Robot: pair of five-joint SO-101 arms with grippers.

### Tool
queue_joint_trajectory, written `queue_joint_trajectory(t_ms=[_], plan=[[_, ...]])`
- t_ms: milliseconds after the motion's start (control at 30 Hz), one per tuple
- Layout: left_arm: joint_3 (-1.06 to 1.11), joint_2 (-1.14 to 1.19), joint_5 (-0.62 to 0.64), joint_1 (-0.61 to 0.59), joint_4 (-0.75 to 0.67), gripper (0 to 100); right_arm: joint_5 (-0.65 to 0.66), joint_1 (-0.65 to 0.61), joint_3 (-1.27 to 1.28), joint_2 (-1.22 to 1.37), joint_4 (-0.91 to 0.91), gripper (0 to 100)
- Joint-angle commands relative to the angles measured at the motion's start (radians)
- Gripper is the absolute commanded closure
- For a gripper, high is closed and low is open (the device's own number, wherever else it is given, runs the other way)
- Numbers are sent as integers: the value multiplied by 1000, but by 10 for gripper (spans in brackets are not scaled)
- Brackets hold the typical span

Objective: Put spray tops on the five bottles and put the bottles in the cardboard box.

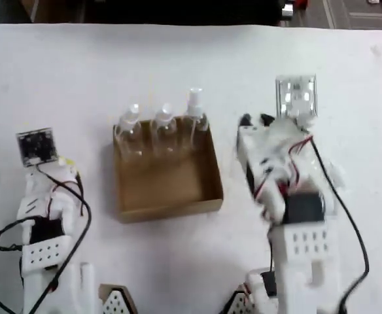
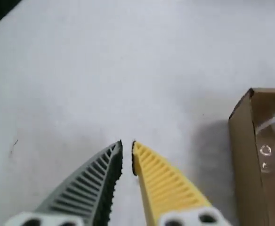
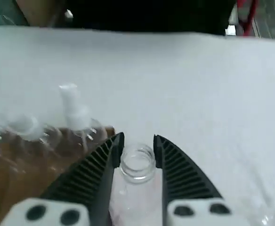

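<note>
The cardboard box (image 1: 168, 196) sits mid-table with three clear bottles, each with a spray top, standing along its back wall (image 1: 131, 131) (image 1: 163, 127) (image 1: 194, 121). My right gripper (image 3: 137, 139) is just to the right of the box (image 3: 15, 174), shut on a clear bottle (image 3: 137, 165) whose open neck has no top. In the right wrist view one sprayer (image 3: 71, 108) rises beside it. My left gripper (image 2: 127, 150) hangs over bare table left of the box (image 2: 243, 155), its grey and yellow fingers shut on nothing.
The white table (image 1: 178, 59) ends at a dark far edge. Both arm bases and their cables (image 1: 80, 209) crowd the near edge. A faint clear shape (image 3: 262, 214) lies on the table beside the right gripper; what it is cannot be told.
</note>
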Motion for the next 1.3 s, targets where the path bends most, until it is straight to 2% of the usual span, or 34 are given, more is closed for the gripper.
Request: queue_joint_trajectory(t_ms=[0,167,267,567,667,833,1133,1267], plan=[[-6,-13,-58,36,-32,958,20,-191,83,-274,-101,982],[-6,-13,-58,24,-32,958,26,-433,296,-542,-257,982],[-6,-13,-58,24,-32,958,101,-521,434,-653,-377,982],[-8,-13,-58,24,-32,958,232,-562,848,-723,-734,983],[-8,-13,-58,27,-32,958,276,-604,891,-723,-740,983],[-8,-13,-58,30,-32,958,262,-674,885,-722,-736,983],[-8,-13,-58,30,-32,958,261,-659,853,-708,-742,983],[-8,-13,-58,30,-32,958,230,-651,726,-559,-734,983]])
